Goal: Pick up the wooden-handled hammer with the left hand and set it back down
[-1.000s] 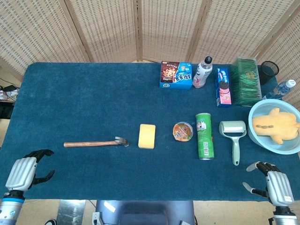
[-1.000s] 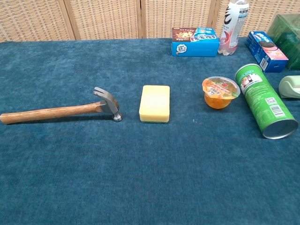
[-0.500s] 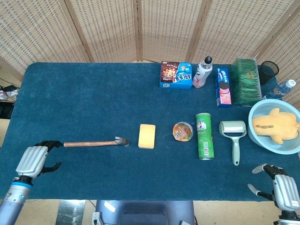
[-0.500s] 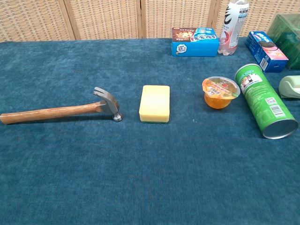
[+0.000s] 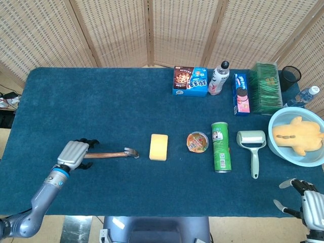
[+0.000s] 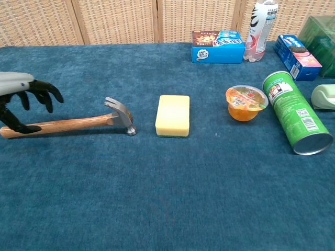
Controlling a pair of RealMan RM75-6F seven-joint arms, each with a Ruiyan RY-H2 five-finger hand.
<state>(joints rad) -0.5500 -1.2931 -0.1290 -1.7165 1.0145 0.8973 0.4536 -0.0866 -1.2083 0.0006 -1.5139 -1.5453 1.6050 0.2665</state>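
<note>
The wooden-handled hammer (image 5: 114, 154) lies flat on the blue table, handle pointing left, steel head (image 6: 121, 114) toward the yellow sponge. My left hand (image 5: 74, 154) hovers over the handle's far end, fingers spread and curved above the wood (image 6: 63, 125); in the chest view the left hand (image 6: 21, 97) shows at the left edge with its thumb near the handle, gripping nothing. My right hand (image 5: 310, 198) hovers at the table's front right corner, fingers apart, empty.
A yellow sponge (image 5: 159, 147), a jelly cup (image 5: 197, 142), a green can lying down (image 5: 220, 147) and a lint roller (image 5: 252, 144) line the middle. Boxes and a bottle (image 5: 218, 78) stand at the back. A blue bowl (image 5: 283, 152) holds a yellow toy at right.
My left hand has moved right and forward from the table's front left corner to above the hammer's handle end. My right hand has moved slightly right. The hammer has not moved.
</note>
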